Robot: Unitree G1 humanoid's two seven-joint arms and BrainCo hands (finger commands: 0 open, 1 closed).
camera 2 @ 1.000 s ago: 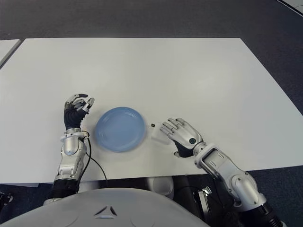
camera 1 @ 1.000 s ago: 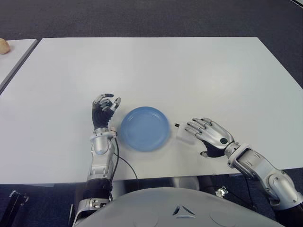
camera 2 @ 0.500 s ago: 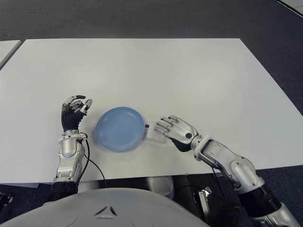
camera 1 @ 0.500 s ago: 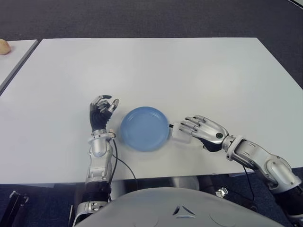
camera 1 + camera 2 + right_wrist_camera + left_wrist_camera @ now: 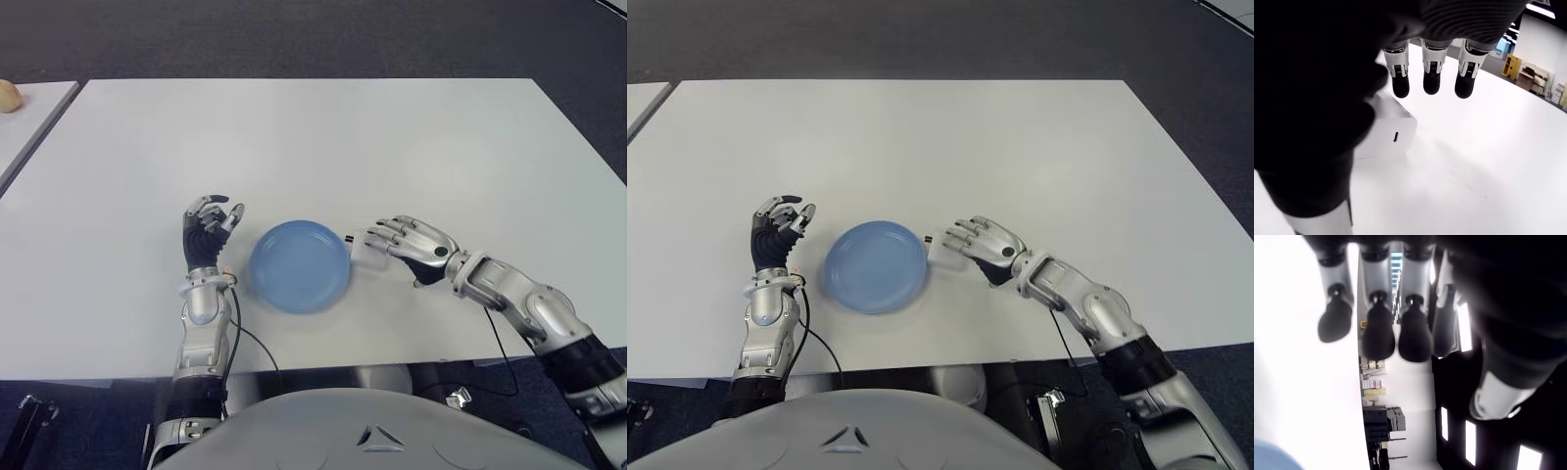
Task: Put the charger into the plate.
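Near the worktop's [image 5: 392,147] front edge, the left hand [image 5: 204,235] stood upright, fingers loosely curled on nothing, apparently kept clear of the work. Beside it lay the blue plate [image 5: 299,265]. The white charger [image 5: 361,252] sat just off the plate's right rim, under the right hand's [image 5: 411,252] extended fingers, ungripped, seemingly mid-approach.

Reads bright and evenly lit from overhead in the eye views, with only faint soft shadows on the white table [image 5: 392,147] at the 6 o'clock edge of the plate [image 5: 299,266] and under the right hand [image 5: 409,251]. Blows out to glaring white at 9 o'clock in the left wrist view, silhouetting the left hand [image 5: 1413,333]; sinks to near-black at 9 o'clock in the right wrist view.
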